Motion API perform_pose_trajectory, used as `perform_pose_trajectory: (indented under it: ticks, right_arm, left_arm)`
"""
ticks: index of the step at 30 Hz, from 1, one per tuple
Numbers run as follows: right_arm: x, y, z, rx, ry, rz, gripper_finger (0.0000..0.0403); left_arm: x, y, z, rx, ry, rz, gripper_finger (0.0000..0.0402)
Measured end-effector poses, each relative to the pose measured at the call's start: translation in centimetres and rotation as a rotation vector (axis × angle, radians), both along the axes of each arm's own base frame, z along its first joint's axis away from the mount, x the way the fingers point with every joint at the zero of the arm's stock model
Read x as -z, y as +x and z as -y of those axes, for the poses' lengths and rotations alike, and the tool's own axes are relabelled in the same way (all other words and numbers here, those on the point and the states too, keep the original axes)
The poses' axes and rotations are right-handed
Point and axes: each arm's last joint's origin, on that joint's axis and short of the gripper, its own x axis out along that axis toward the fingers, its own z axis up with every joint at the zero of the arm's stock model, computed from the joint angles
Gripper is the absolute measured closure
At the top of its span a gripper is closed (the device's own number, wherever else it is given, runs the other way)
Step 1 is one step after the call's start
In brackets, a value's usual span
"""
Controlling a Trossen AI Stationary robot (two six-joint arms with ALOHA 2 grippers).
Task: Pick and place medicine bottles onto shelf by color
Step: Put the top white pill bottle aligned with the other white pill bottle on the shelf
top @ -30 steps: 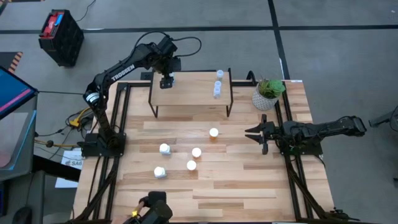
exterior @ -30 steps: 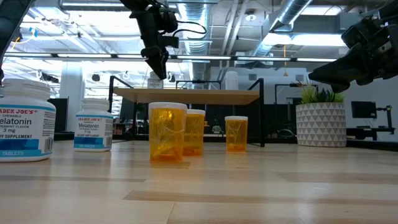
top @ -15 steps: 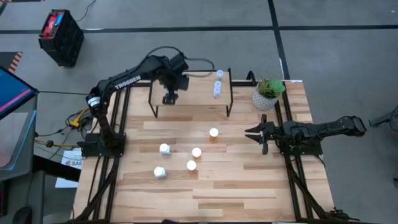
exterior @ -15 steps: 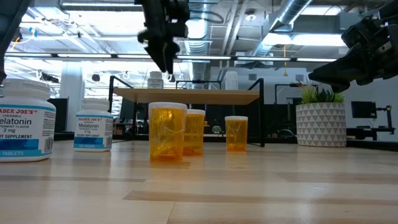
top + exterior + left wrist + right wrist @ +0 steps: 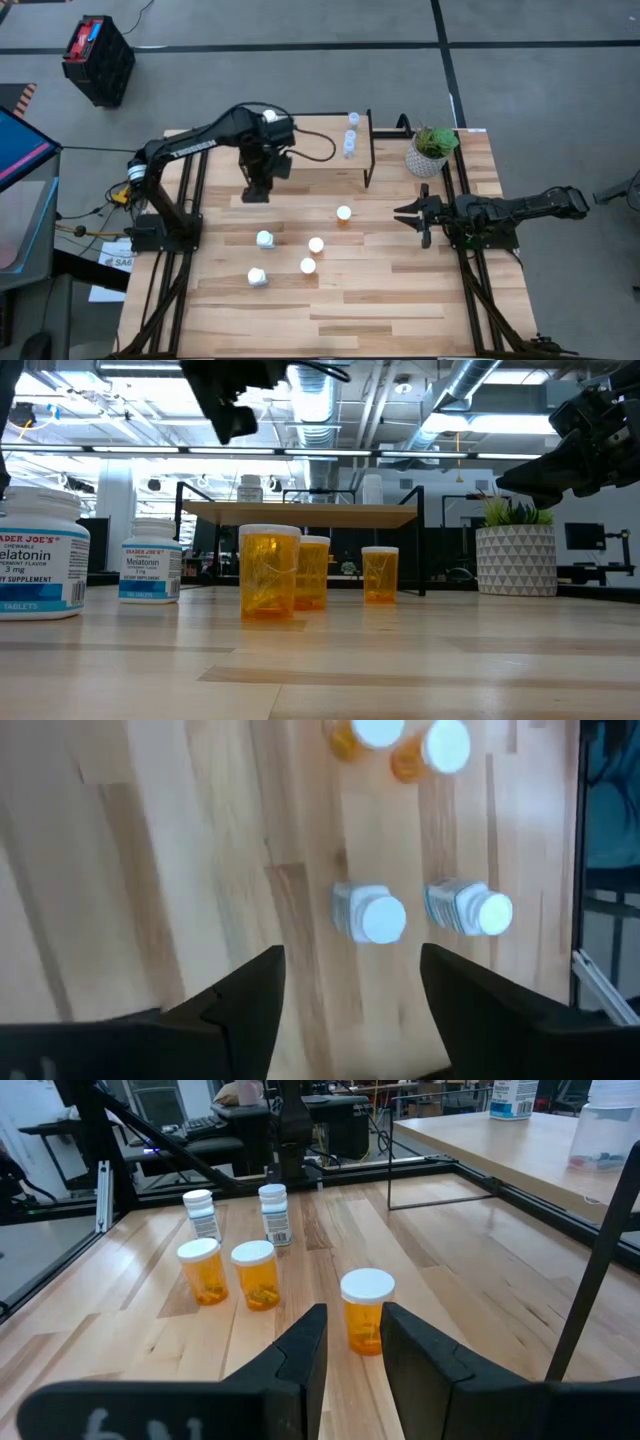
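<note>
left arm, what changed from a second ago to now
The left gripper has swung off the shelf toward the table's front and now hangs open and empty near the shelf's front left leg, above the two white bottles. A white bottle stands on the shelf where it was. The right gripper, the three orange bottles and the plant have not moved.

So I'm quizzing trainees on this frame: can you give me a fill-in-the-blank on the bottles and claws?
1. The orange bottles standing on the tabletop number ____.
2. The white bottles on the tabletop number ____.
3. The left claw holds ____.
4. The potted plant stands nearest the ____ claw.

Missing: three; two; nothing; right
</note>
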Motion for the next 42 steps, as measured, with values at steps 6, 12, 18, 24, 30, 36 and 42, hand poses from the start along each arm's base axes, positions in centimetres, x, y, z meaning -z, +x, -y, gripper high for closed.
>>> perform_pose_trajectory:
  ticks: [6, 12, 18, 24, 30, 36, 42]
  right_arm:
    - [0.0, 0.0, 0.0, 0.000, 0.000, 0.000, 0.0283]
    - [0.0, 0.0, 0.0, 0.000, 0.000, 0.000, 0.0283]
    - [0.0, 0.0, 0.0, 0.000, 0.000, 0.000, 0.0283]
    - [0.0, 0.0, 0.0, 0.000, 0.000, 0.000, 0.0283]
    - [0.0, 0.0, 0.0, 0.000, 0.000, 0.000, 0.0283]
    - [0.0, 0.0, 0.0, 0.000, 0.000, 0.000, 0.0283]
    - [0.0, 0.0, 0.0, 0.000, 0.000, 0.000, 0.0283]
  left_arm:
    - [1.5, -4.4, 1.8, -0.086, -0.026, -0.031, 0.0204]
    - [3.4, -8.2, 5.1, -0.135, -0.007, 0.148, 0.0214]
    - [5.7, -10.5, 7.4, -0.236, 0.186, 0.261, 0.0215]
    - [8.6, -11.3, 9.3, -0.244, 0.171, 0.363, 0.0215]
    - [10.5, -11.1, 10.3, -0.226, 0.146, 0.458, 0.0215]
    - [10.7, -10.8, 10.4, -0.217, 0.140, 0.463, 0.0212]
    - [11.2, -10.4, 10.5, -0.214, 0.128, 0.421, 0.0177]
